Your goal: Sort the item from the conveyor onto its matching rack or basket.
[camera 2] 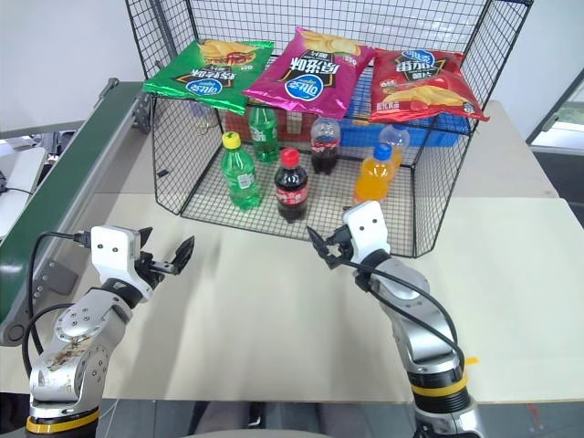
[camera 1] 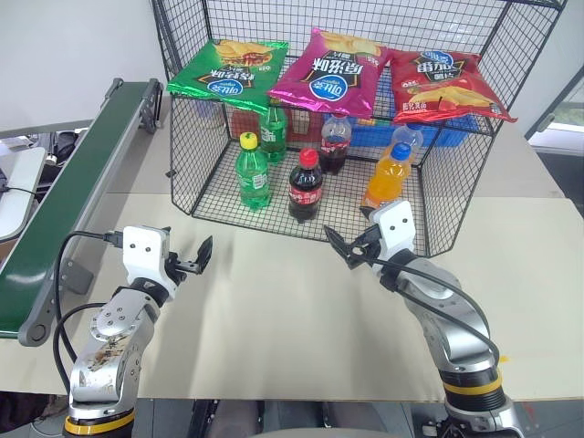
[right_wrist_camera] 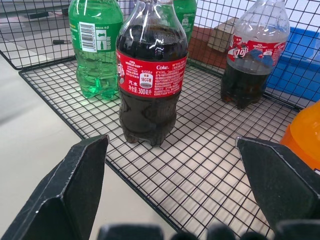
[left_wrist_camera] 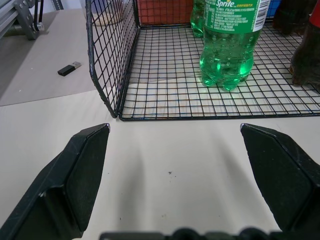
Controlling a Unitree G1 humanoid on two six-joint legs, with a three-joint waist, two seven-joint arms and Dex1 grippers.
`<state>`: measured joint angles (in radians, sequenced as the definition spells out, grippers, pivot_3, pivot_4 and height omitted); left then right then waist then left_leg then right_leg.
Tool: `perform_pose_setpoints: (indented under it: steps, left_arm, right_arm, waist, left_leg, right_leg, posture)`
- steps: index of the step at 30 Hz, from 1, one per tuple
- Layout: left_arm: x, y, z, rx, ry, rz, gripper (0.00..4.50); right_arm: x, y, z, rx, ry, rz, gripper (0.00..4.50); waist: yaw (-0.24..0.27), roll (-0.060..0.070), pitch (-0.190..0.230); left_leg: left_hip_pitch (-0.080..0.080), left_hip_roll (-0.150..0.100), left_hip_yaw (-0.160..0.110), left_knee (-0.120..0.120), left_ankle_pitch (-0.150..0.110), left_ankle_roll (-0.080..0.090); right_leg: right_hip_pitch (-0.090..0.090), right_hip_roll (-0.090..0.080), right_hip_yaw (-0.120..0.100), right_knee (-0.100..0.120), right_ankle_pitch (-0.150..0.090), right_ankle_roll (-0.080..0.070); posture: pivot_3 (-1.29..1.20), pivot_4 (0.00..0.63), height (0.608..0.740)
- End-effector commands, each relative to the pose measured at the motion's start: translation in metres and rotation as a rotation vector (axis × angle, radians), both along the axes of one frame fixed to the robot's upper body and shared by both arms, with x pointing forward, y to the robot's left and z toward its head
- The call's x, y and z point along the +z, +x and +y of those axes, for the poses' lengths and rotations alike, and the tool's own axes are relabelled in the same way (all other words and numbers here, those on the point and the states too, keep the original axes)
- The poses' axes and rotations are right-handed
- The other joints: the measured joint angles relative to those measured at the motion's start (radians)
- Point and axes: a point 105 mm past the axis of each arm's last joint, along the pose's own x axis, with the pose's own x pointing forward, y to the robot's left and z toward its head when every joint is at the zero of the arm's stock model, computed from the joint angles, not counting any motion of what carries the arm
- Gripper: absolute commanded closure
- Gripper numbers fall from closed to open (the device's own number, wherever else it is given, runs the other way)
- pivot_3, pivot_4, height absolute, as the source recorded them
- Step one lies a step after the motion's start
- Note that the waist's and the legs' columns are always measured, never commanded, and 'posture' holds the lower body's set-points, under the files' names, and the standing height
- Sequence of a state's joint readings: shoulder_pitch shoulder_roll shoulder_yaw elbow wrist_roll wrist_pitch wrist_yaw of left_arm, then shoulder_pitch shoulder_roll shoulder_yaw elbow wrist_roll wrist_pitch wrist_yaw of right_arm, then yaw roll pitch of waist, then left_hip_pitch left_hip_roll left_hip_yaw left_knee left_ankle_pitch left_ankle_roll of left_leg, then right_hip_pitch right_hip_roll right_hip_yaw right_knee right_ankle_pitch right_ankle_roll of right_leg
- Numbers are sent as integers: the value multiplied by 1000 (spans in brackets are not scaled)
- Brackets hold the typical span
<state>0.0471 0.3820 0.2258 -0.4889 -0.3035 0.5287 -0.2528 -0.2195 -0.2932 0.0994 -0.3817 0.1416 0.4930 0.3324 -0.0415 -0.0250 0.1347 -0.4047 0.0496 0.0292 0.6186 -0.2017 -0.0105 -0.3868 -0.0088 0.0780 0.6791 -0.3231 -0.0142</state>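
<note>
The item, a bright-green bottle (camera 1: 253,173) with a yellow cap, stands upright inside the black wire rack (camera 1: 193,137), near its front left corner. In the left wrist view the same bottle (left_wrist_camera: 227,50) rises from the mesh floor just past the rack's front edge. My left gripper (camera 1: 196,257) hovers over the table in front of the rack, open and empty. My right gripper (camera 1: 349,246) is open and empty too, facing the rack's front beside a cola bottle (right_wrist_camera: 150,75). The conveyor (camera 1: 68,187) runs along the left, its belt bare.
Three chip bags (camera 1: 328,73) lie on top of the rack. Inside stand a darker green bottle (camera 1: 273,128), two cola bottles (camera 1: 306,187) and an orange bottle (camera 1: 387,178). A blue crate (camera 1: 452,132) sits behind. A small black stick (left_wrist_camera: 67,69) lies on the table left of the rack.
</note>
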Motion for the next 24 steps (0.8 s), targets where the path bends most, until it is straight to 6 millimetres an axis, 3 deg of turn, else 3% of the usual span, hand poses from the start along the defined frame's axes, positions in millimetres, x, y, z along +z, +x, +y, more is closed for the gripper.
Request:
perform_pose_setpoints:
  steps: [1, 14, 24]
  left_arm:
    - [14, -3, -1, -9, 8, -53, 49]
    - [19, -9, -2, -16, -25, -67, 49]
    - [10, -12, -4, -35, 49, -44, 49]
  right_arm:
    - [14, 0, 1, 8, 10, -53, 0]
    - [13, 1, -1, 8, 4, -49, 0]
    - [14, 2, -1, 14, -1, -52, 0]
  waist:
    - [0, 0, 0]
    - [0, 0, 0]
    - [-1, 0, 0]
  left_leg:
    - [0, 0, 0, 0, 0, 0]
    - [0, 0, 0, 0, 0, 0]
    - [0, 0, 0, 0, 0, 0]
  right_leg:
    - [0, 0, 0, 0, 0, 0]
    - [0, 0, 0, 0, 0, 0]
    - [0, 0, 1, 0, 0, 0]
  posture:
    - [0, 150, 740]
    - [0, 150, 740]
    - [0, 150, 740]
